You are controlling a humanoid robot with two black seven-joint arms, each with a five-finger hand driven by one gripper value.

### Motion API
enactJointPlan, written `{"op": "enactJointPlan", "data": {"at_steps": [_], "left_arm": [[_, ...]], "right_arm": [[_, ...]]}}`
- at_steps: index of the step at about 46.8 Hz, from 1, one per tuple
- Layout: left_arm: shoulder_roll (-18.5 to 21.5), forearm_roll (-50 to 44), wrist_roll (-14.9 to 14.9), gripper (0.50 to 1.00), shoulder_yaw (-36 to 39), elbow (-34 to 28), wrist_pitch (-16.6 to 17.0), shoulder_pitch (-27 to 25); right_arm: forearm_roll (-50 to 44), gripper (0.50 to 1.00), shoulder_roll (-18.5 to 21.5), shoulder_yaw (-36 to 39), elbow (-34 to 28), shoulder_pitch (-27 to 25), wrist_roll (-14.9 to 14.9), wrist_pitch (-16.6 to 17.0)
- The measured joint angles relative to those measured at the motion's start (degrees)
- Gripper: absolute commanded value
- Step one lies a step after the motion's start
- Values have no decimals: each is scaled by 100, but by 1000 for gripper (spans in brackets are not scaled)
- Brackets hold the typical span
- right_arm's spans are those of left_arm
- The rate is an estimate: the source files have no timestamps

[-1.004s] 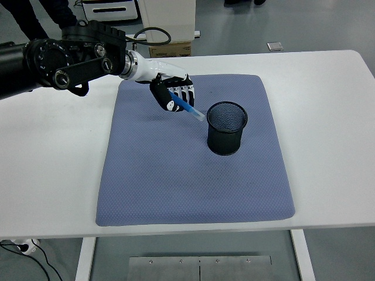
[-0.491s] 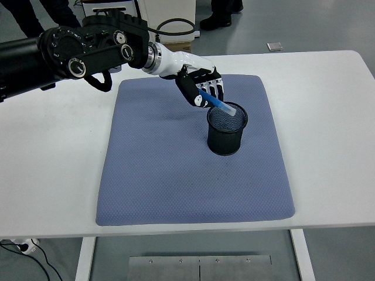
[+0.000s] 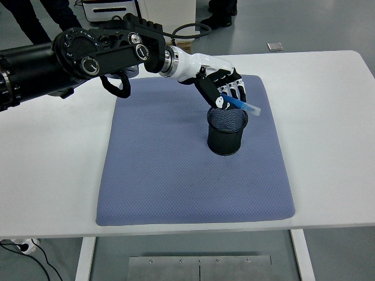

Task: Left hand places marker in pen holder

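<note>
My left hand reaches in from the left and hovers just above the far rim of the black mesh pen holder. Its fingers are shut on a blue marker with a white tip. The marker lies nearly level, its tip pointing right and sticking out past the holder's right rim. The holder stands upright on the blue-grey mat, right of its middle. My right hand is out of view.
The mat covers the middle of the white table. Behind the table's far edge stand a white cabinet with a black cable and a person's legs at the top left.
My left hand has carried the marker rightward, from just left of the holder to directly above it. The marker now lies flatter, its tip beyond the holder's right rim.
</note>
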Motion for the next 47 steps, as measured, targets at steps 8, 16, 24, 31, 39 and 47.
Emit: {"op": "enactJointPlan", "data": {"at_steps": [8,16,24,31,39,47], "left_arm": [[-96,-413,2,500,-64,-1,36,107],[-169,-870,1,500,-101,-3,47,262],[-194,-1330,18,500,-106,-1,193,445],[-217,-1704,9,500,-106,13,305,588],[-208,-1989,-50,812,-103,22,456,714],[-159,-2261,-76,1000,-153,27,705,752]], "right_arm": [[0,1000,0,0,0,0,0,0],[0,1000,0,0,0,0,1,0],[0,1000,0,0,0,-1,0,0],[0,1000,0,0,0,0,-1,0],[0,1000,0,1,0,1,0,0],[0,1000,0,0,0,0,-1,0]]}}
